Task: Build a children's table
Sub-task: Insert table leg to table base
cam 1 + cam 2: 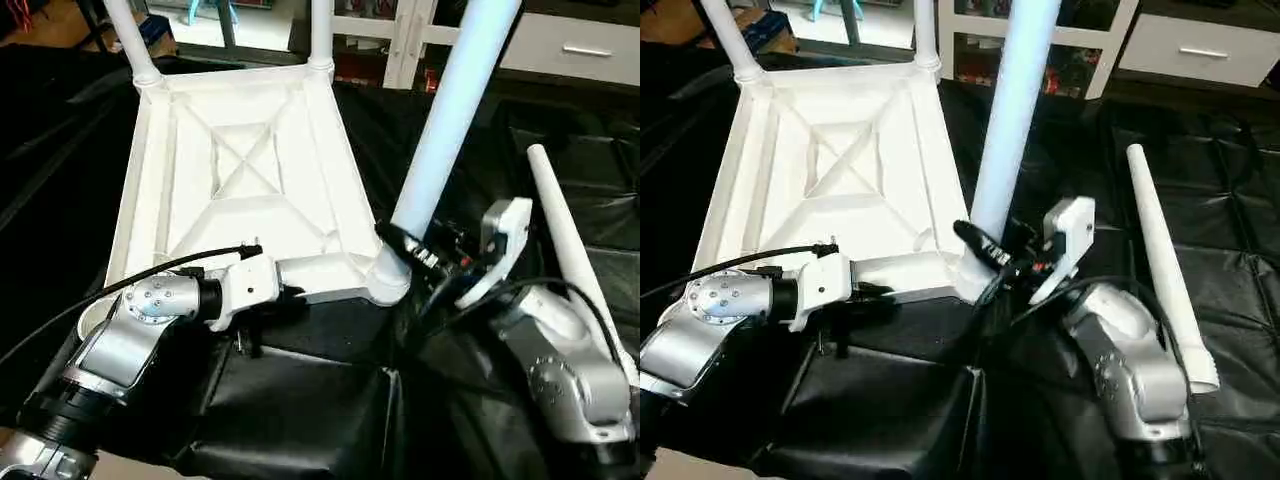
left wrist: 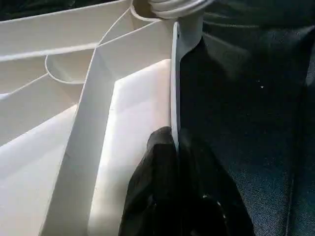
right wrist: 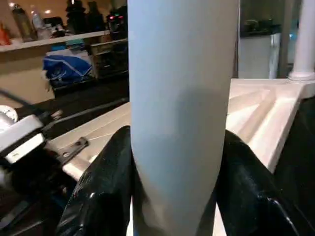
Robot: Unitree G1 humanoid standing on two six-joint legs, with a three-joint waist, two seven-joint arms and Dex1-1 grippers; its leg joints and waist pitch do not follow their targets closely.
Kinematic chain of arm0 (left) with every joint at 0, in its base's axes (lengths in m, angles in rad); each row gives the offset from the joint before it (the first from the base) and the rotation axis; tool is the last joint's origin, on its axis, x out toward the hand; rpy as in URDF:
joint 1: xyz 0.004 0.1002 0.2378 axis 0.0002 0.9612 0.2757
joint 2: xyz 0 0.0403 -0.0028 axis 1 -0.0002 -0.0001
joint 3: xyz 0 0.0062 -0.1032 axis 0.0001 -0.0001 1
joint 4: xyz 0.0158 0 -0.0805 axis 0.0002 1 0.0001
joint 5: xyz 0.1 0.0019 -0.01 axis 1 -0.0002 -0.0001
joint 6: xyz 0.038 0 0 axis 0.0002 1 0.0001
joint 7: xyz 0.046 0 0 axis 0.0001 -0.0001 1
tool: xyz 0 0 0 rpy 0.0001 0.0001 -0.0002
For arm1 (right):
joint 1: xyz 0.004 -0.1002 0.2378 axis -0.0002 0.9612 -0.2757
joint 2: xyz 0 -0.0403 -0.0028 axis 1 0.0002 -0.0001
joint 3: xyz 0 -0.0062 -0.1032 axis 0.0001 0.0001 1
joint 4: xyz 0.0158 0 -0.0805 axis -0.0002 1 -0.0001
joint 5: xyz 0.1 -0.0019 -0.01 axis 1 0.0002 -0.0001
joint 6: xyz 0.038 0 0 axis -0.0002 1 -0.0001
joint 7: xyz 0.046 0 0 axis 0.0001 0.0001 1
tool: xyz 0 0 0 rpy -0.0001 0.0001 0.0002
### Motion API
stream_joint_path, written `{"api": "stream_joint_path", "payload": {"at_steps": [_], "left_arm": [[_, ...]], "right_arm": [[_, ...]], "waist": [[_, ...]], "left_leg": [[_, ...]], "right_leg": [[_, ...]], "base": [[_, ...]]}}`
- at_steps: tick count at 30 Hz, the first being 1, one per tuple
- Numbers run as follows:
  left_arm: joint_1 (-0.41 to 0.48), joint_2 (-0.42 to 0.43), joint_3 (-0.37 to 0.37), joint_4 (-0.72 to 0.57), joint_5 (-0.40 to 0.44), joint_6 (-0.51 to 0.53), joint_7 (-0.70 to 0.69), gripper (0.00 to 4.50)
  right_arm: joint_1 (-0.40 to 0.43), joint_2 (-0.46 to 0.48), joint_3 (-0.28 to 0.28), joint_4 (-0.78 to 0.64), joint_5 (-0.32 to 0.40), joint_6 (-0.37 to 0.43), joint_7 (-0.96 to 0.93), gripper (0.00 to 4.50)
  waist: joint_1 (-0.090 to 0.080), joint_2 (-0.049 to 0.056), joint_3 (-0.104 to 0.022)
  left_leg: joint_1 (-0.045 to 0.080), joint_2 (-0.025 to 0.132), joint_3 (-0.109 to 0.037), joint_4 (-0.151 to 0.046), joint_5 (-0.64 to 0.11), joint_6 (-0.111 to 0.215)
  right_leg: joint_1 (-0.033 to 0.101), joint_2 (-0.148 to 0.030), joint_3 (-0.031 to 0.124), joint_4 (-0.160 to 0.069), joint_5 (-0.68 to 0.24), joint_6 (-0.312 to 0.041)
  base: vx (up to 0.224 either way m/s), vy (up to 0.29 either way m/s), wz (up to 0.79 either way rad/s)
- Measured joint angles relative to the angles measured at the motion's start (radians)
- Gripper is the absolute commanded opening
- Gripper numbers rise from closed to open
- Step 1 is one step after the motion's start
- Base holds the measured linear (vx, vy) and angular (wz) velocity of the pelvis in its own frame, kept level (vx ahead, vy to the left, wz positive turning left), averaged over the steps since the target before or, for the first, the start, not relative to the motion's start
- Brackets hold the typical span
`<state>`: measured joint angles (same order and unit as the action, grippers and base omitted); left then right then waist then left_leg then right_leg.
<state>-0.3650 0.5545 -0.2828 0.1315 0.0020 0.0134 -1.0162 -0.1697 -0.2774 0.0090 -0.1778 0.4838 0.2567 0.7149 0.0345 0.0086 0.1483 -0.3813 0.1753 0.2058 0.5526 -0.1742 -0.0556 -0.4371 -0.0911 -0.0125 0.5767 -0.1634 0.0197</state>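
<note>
Left gripper (image 2: 174, 162): pinched on near rim of upturned white plastic ribbed tabletop (image 1: 240, 170) on black-draped work table (image 1: 560, 150) | right gripper (image 3: 174, 187): clasps white cylindrical tube leg (image 1: 450, 120) tilted over near corner socket (image 1: 388, 283)

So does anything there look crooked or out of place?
One thing: the leg the right claw grips at the near-right corner socket leans outward, while the two far legs stand straight. A fourth leg lies loose on the black cloth. The left claw pinches the tabletop's rim.
</note>
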Motion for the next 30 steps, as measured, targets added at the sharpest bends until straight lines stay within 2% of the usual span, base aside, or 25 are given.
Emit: {"api": "stream_joint_path", "payload": {"at_steps": [6, 10, 13, 18, 30], "left_arm": [[0.0, 0.0, 0.0, 0.0, 0.002, 0.0, 0.0, 0.0], [0.0, 0.0, 0.0, 0.001, 0.002, -0.001, 0.0, 0.0], [-0.001, -0.001, 0.0, 0.002, 0.002, -0.002, 0.0, 0.0], [0.0, -0.004, -0.002, 0.001, 0.004, -0.004, 0.0, 0.0], [0.003, -0.004, -0.002, -0.006, 0.004, -0.001, 0.002, 0.0]], "right_arm": [[0.026, 0.009, 0.006, -0.014, -0.018, -0.032, -0.012, 1.8], [0.004, 0.017, -0.01, -0.002, -0.005, -0.025, -0.03, 1.8], [-0.026, 0.002, -0.008, 0.027, -0.023, -0.038, -0.029, 1.8], [-0.061, -0.066, 0.03, 0.049, -0.099, -0.102, 0.021, 1.8], [-0.06, -0.081, 0.068, 0.094, -0.159, -0.23, 0.057, 1.8]], "waist": [[0.0, -0.001, -0.002], [-0.001, -0.001, -0.002], [-0.001, -0.001, -0.002], [0.001, 0.0, -0.002], [0.0, 0.0, -0.002]], "left_leg": [[0.0, 0.0, 0.0, 0.0, 0.0, 0.0], [0.0, 0.0, 0.0, 0.0, 0.0, 0.0], [-0.001, 0.0, 0.0, 0.0, 0.0, 0.0], [-0.001, -0.001, 0.0, -0.001, 0.0, 0.0], [-0.001, -0.001, 0.0, -0.001, 0.0, 0.0]], "right_leg": [[0.0, 0.0, 0.0, 0.0, -0.001, 0.002], [0.0, 0.0, 0.0, 0.0, -0.001, 0.001], [0.0, 0.0, 0.0, 0.0, 0.0, 0.001], [0.0, 0.0, 0.0, 0.0, 0.002, -0.003], [0.0, 0.0, 0.0, -0.001, 0.002, -0.003]], "base": [[0.0, 0.0, 0.0], [0.0, 0.0, 0.0], [0.0, 0.0, 0.0], [0.0, 0.0, 0.0], [0.0, 0.0, 0.0]]}}
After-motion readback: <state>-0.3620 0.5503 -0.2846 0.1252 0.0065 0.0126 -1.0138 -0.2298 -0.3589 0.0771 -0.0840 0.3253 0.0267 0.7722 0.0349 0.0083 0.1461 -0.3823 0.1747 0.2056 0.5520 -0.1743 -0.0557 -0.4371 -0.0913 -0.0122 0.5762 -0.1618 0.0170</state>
